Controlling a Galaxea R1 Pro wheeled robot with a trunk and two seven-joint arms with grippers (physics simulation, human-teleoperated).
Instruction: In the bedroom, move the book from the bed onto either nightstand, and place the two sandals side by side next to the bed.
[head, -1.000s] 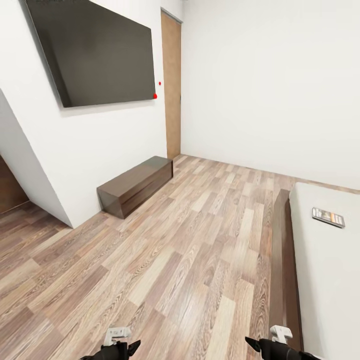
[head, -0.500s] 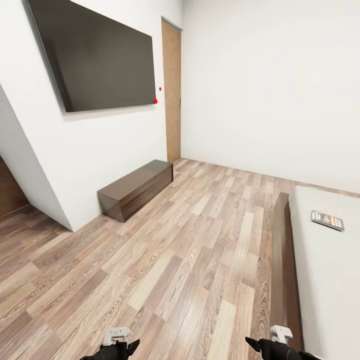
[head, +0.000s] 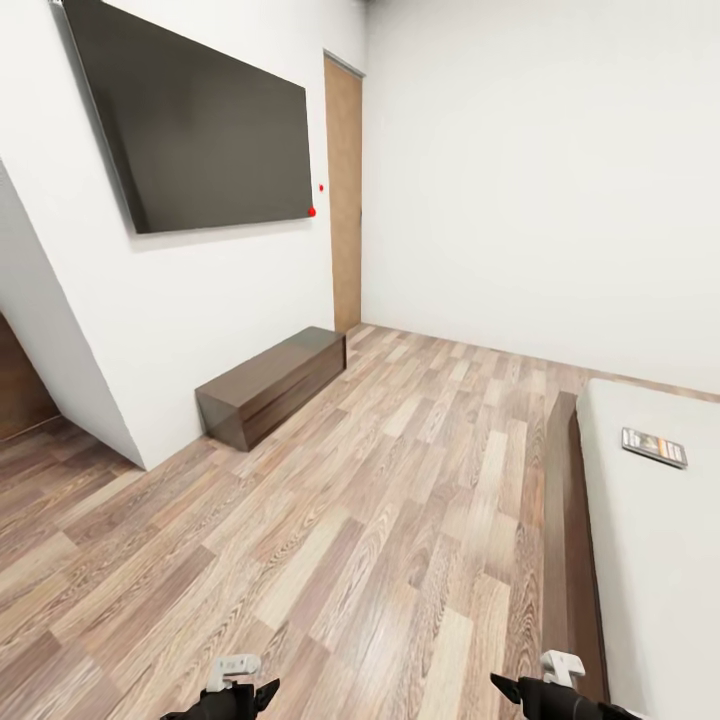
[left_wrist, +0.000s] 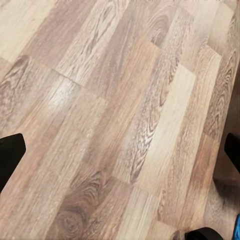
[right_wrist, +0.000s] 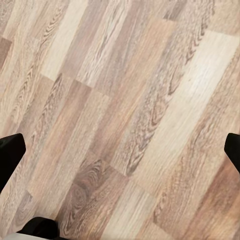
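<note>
Bedroom, wood-plank floor (head: 380, 520). The book (head: 654, 447) is laid flat on the bed (head: 660, 560) at far right. A dark low bench (head: 270, 385) is set below a wall-mounted screen (head: 200, 120). Left gripper (left_wrist: 120, 150) and right gripper (right_wrist: 120, 150) are held over bare floor, jaws spread wide, nothing gripped.

The head camera tilts up a little: the television (head: 200, 125), the bench (head: 270, 385) and the book (head: 654, 447) on the bed (head: 650, 560) all sit slightly lower in the head view.
</note>
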